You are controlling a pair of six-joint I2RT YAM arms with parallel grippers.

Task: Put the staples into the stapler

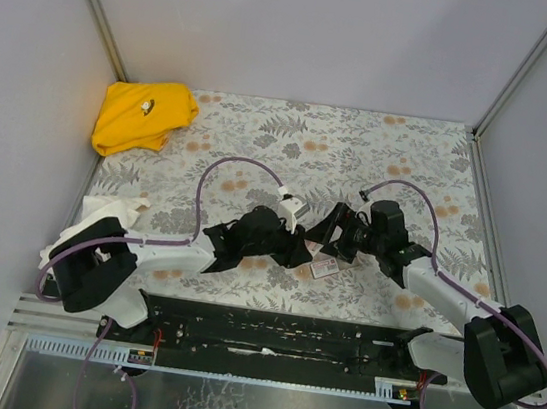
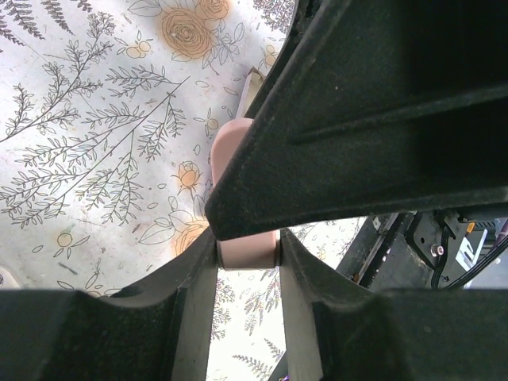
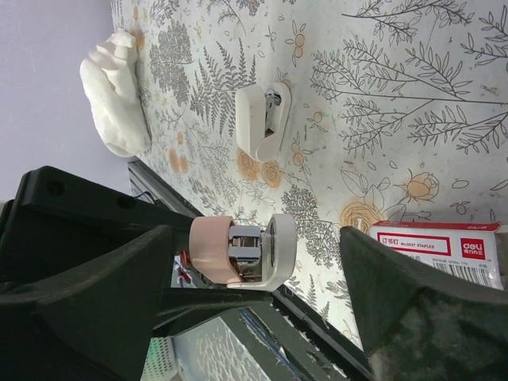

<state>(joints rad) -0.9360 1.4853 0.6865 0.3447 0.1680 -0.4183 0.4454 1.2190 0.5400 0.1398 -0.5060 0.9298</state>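
Note:
My left gripper (image 2: 248,255) is shut on the pale pink end of the small pink-and-white stapler (image 2: 232,147), holding it above the table. In the right wrist view the stapler (image 3: 242,250) shows its silver metal part between pink and white halves. My right gripper (image 3: 262,266) is open, with its fingers on either side of the stapler. One of those fingers (image 2: 357,103) crosses the left wrist view. The two grippers meet at mid-table (image 1: 314,242). The red-and-white staple box (image 3: 436,250) lies open just beside them (image 1: 324,268). No strip of staples shows.
A white stapler-like piece (image 3: 262,119) lies on the floral cloth behind the grippers (image 1: 291,207). A crumpled white cloth (image 1: 111,211) lies at the left edge and a yellow cloth (image 1: 144,115) at the back left. Grey walls stand on three sides.

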